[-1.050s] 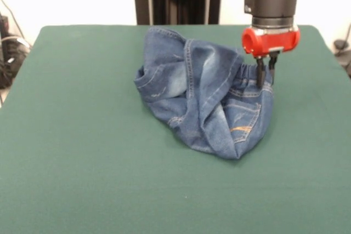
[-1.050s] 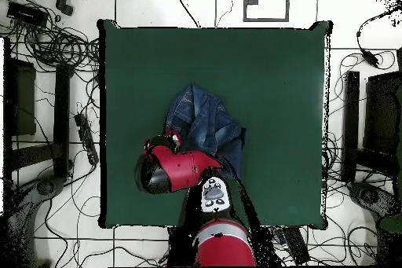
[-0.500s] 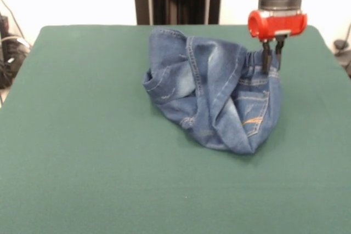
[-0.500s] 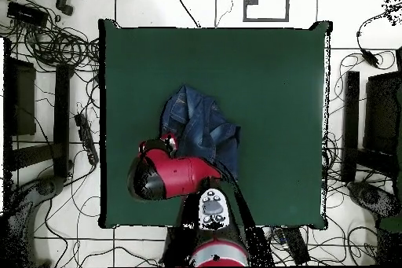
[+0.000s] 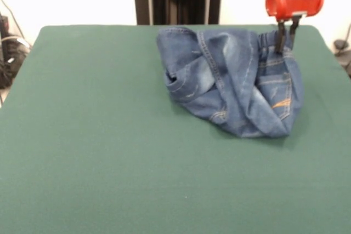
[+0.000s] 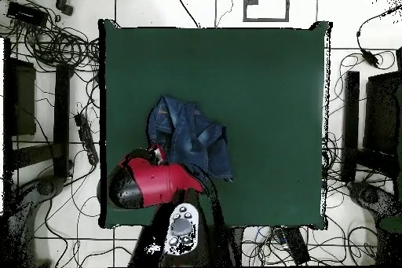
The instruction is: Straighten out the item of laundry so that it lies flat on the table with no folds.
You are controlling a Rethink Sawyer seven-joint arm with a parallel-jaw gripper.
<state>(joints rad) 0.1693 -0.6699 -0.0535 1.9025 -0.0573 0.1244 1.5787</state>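
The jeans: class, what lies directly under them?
Under the jeans lies the green table; its covered patch is hidden. The gripper pinches their waistband, lifting that edge.

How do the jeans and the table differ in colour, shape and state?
The jeans are faded blue denim; the table is plain dark green. The jeans are bunched in folds with one corner held up by the gripper; the table lies flat and smooth. The jeans cover a small part of the much wider table.
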